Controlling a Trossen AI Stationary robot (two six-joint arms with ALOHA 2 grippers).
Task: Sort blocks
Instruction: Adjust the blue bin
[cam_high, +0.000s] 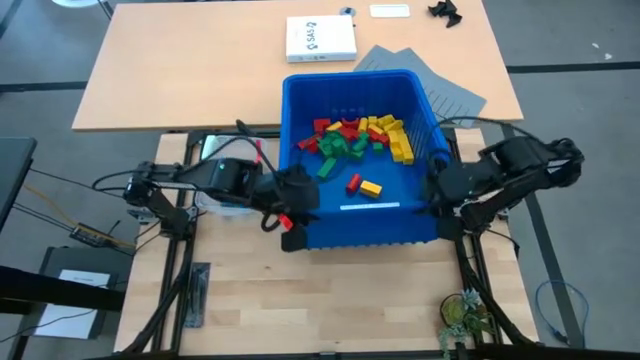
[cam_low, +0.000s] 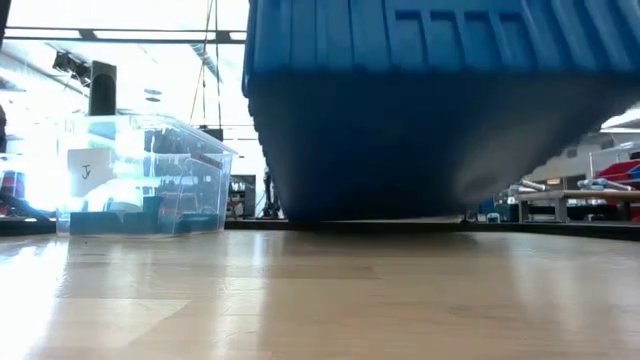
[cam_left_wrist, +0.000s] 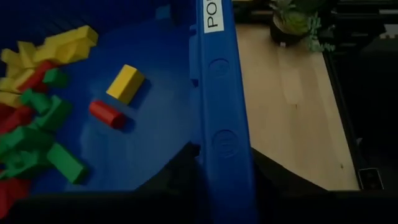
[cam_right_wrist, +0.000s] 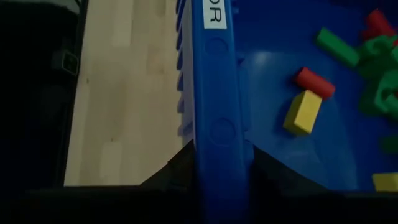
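The large blue bin (cam_high: 350, 228) stands tilted, its near side raised, and fills the low view (cam_low: 430, 110). The blocks (cam_high: 355, 138), red, yellow and green, lie heaped toward its far wall. A red block (cam_left_wrist: 107, 114) and a yellow one (cam_left_wrist: 125, 83) lie apart nearer the middle. My left gripper (cam_high: 298, 195) is shut on the left end of the bin's near rim, and my right gripper (cam_high: 435, 190) is shut on the right end of the same rim. My left gripper pinches the bin's near rim (cam_left_wrist: 221, 168) near its left corner, one finger (cam_left_wrist: 177, 171) inside the bin and one outside. It comes slanting down from the table's left. The bin's near side is up; its far bottom edge looks down on the table. My right gripper pinches the bin's near rim (cam_right_wrist: 217, 162) near its right corner, one finger (cam_right_wrist: 264, 165) inside the wall and one outside. It comes slanting down from the table's right. The bin hangs tilted between the two grips.
A clear plastic tub (cam_low: 140, 175) stands on the table left of the bin, under my left arm. On the far table lie a white box (cam_high: 320, 40) and grey sheets (cam_high: 430, 80). A small plant (cam_high: 462, 315) stands at the near right corner.
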